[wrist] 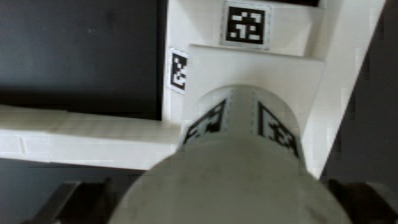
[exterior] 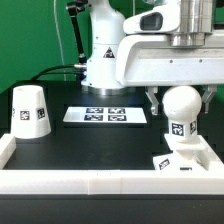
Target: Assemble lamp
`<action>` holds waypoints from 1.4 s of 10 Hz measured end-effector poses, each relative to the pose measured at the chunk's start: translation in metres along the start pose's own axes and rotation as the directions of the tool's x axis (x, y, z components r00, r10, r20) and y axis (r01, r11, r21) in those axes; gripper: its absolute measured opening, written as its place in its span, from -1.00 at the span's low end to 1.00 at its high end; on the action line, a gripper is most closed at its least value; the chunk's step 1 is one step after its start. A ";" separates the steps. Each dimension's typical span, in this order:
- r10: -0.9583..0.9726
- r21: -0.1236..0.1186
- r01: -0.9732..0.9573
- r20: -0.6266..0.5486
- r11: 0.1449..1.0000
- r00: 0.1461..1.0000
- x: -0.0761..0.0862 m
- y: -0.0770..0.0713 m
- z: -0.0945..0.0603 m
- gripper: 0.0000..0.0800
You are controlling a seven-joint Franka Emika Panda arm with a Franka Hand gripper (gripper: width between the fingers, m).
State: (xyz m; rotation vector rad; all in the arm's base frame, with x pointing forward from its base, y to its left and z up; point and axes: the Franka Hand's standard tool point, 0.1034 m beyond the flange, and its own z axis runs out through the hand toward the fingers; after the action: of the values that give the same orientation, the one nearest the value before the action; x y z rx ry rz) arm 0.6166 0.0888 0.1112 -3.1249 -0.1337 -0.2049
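The gripper is spread wide, one finger on each side of the bulb, gripping it, though the wrist view blurs this. The bulb stands upright on the base beside the white wall. The shade sits well apart at the exterior view's left.

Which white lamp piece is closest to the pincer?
The round bulb sits inside the pincer; the cup-shaped shade stands far off at the exterior view's left.
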 end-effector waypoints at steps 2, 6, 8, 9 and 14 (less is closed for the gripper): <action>0.116 -0.001 -0.116 -0.001 0.993 0.993 0.000 0.001 -0.001 0.44; 0.593 -0.061 -0.590 0.083 0.805 0.801 -0.011 -0.005 -0.001 0.44; 0.742 -0.092 -0.737 0.111 0.670 0.661 -0.012 -0.008 -0.001 0.44; 0.799 -0.106 -0.793 0.127 0.600 0.587 -0.012 -0.010 0.000 0.44; 0.888 -0.121 -0.882 0.130 0.456 0.442 -0.012 -0.012 0.000 0.44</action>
State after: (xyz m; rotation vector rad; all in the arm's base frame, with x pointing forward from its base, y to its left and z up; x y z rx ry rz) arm 0.6037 0.0995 0.1096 -2.7191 1.5058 0.1025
